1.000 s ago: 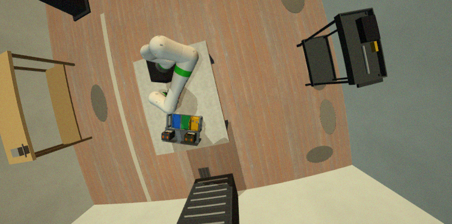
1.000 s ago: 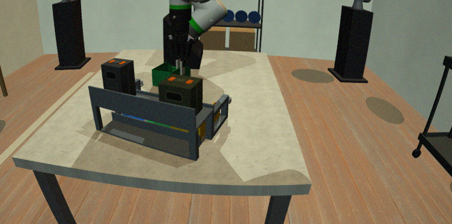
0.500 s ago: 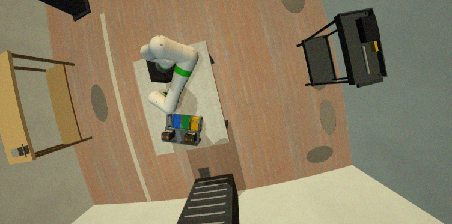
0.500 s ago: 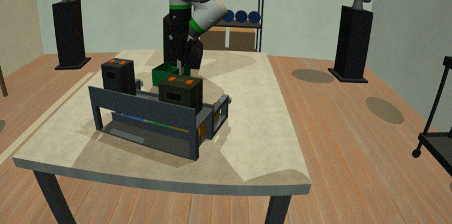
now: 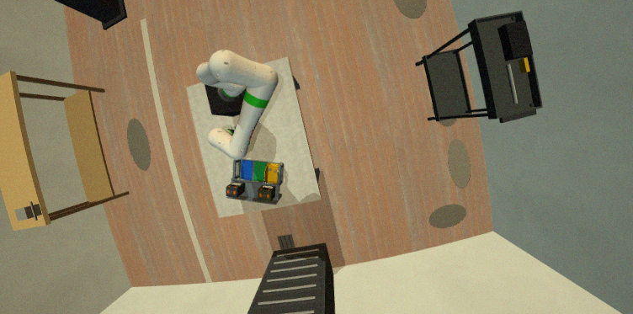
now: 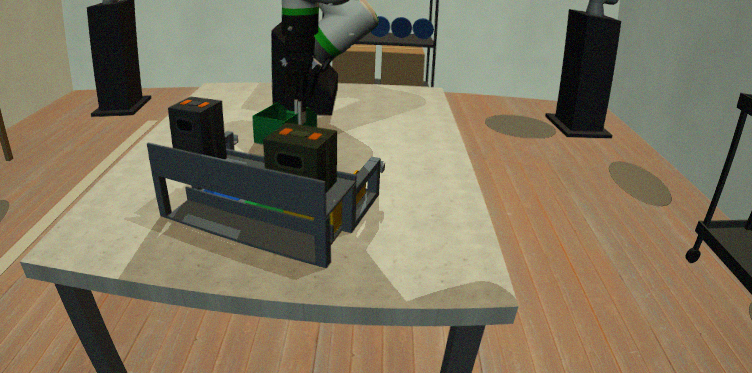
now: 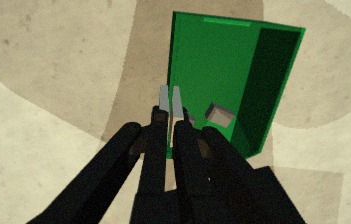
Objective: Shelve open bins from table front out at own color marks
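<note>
The green open bin (image 6: 265,129) (image 7: 211,60) stands on the table behind the shelf in the exterior view; the arm hides it in the top view. A grey-brown block (image 7: 220,115) lies in it, and another part shows beside the fingers. My gripper (image 6: 299,113) (image 7: 168,97) is shut on the bin's thin left wall in the wrist view, one finger outside and one inside. The yellow bin (image 5: 273,173) sits at the yellow end of the grey shelf (image 5: 252,188) (image 6: 236,178), with parts in it. The green mark (image 5: 259,171) lies beside it, then the blue mark (image 5: 247,169).
Two dark boxes with orange marks, one (image 5: 235,188) (image 6: 195,125) at the blue end and one (image 5: 267,193) (image 6: 300,151) near the yellow end, stand on top of the shelf's rear part and rise above it. The shelf has raised end frames. The robot's dark base stands behind the green bin.
</note>
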You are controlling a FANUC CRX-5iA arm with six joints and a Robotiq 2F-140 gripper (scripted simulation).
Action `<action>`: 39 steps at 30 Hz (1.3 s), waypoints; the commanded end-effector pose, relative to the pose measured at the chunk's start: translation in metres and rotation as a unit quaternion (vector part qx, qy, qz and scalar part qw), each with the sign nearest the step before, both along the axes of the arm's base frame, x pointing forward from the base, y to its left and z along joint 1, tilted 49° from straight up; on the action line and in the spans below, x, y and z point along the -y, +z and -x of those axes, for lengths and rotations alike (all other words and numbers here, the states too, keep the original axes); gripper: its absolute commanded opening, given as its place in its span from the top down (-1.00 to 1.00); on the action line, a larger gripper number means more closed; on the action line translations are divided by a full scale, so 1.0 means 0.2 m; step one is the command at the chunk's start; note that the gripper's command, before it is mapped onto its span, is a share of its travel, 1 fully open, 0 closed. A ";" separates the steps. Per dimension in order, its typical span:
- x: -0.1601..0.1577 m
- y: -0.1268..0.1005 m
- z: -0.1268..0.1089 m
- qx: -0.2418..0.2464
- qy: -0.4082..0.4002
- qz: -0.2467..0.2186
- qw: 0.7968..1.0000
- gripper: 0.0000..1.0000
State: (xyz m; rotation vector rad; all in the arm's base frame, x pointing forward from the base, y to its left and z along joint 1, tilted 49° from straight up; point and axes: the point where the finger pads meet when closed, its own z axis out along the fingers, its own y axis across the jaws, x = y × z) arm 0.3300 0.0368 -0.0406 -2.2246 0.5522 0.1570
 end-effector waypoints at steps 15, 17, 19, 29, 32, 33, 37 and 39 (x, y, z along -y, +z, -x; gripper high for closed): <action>0.00 0.00 0.00 0.000 0.000 0.000 1.000 1.00; 0.00 0.00 0.00 0.000 0.000 0.000 1.000 1.00; 0.00 0.00 0.00 0.000 0.000 0.000 1.000 1.00; 0.02 0.02 0.00 0.000 0.000 0.000 1.000 1.00; 0.04 0.03 0.00 0.000 0.000 0.000 1.000 1.00; 0.04 0.04 0.00 0.000 0.000 0.000 1.000 1.00; 0.06 0.05 0.01 0.000 0.000 0.000 1.000 1.00; 0.07 0.06 0.01 0.000 0.000 0.000 1.000 1.00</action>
